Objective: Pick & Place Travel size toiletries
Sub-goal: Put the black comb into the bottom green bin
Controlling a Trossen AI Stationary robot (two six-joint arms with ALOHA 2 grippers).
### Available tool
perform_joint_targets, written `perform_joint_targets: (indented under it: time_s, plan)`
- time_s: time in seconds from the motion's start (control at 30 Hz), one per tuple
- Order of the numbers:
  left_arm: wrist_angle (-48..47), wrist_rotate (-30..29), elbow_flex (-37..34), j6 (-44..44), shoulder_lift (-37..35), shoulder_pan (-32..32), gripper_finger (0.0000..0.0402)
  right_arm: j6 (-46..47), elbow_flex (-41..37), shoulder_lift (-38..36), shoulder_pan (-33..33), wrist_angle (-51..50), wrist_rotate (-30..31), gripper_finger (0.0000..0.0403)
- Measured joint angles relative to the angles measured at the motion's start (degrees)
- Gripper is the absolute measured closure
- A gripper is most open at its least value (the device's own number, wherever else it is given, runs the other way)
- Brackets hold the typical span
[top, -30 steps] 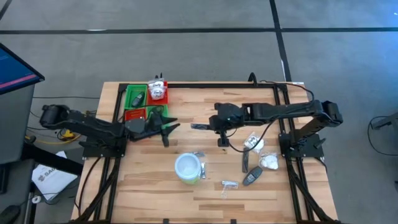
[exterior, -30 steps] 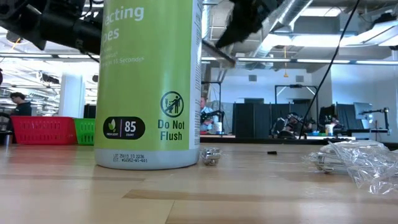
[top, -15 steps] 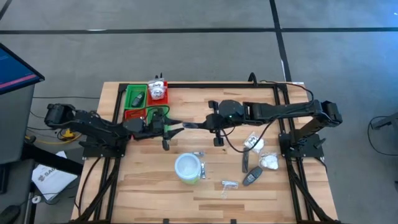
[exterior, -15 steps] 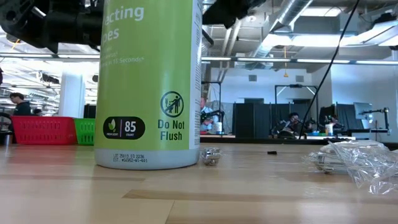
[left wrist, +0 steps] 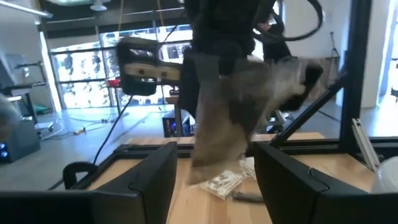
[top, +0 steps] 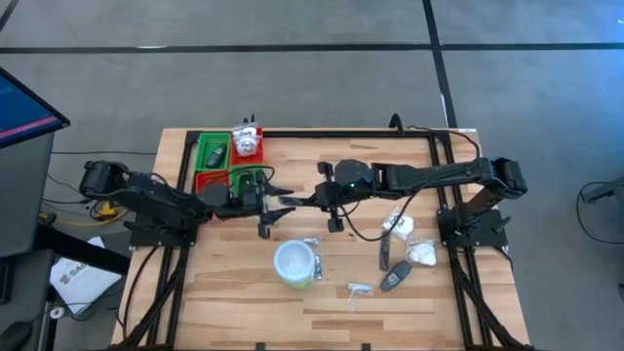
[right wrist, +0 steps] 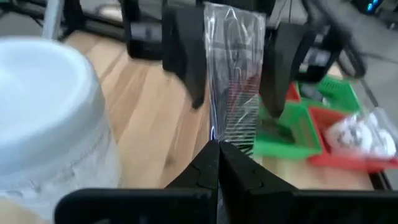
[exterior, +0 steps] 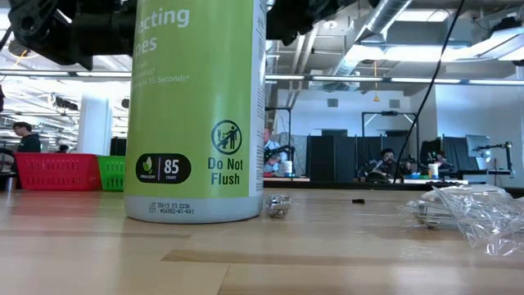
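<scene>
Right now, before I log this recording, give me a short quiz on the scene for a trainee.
1. True or false: the right gripper is shut on a clear sachet.
2. Where is the white tub?
A. Inside the compartment tray
B. Standing on the table, apart from both grippers
C. Held by one arm
3. Fill in: the left gripper has its fingers ____, one on either side of the sachet.

Key: 1 true; 2 B; 3 open.
</scene>
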Motion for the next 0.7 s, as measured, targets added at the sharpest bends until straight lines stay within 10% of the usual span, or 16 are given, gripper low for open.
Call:
perform_joint_targets:
  time_s: [0.23,0.5,0.7]
  plan:
    - [0.68,1.66,0.46,1.43,0.77,0.0,0.0235,0.01,0.06,0.85,-0.17,0.47,-0.23,0.0403]
    - [1.03,4.0,0.46,1.68,0.74,0.0,0.0385,0.04,0.06,0.89,-1.21,0.31,-0.35,0.0403]
    - [1.12,3.96,0.46,1.67,0.72,0.0,0.0396,0.19,0.06,0.89,-1.79,0.37,-0.33,0.0401]
